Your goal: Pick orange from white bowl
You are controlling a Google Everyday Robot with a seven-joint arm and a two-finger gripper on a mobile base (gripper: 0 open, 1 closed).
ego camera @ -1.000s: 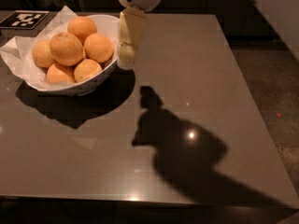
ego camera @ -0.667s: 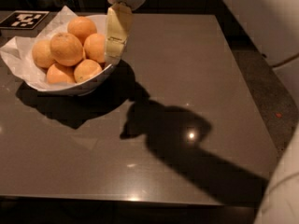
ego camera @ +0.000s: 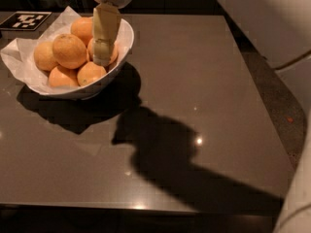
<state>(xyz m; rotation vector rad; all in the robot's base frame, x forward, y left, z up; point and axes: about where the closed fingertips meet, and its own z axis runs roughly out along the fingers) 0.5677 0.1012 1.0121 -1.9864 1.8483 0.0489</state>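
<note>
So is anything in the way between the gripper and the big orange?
Nothing visible is. The orange sits uncovered on top of the pile in the white bowl. The gripper hangs just to its right, close to a smaller orange.

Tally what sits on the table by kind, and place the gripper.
Large dimpled orange: 1
Smaller oranges: 5
White bowl: 1
White paper liner: 1
Black-and-white marker tag: 1
Total: 9
Gripper: 1, over the white bowl's right side, hiding parts of two smaller oranges.
</note>
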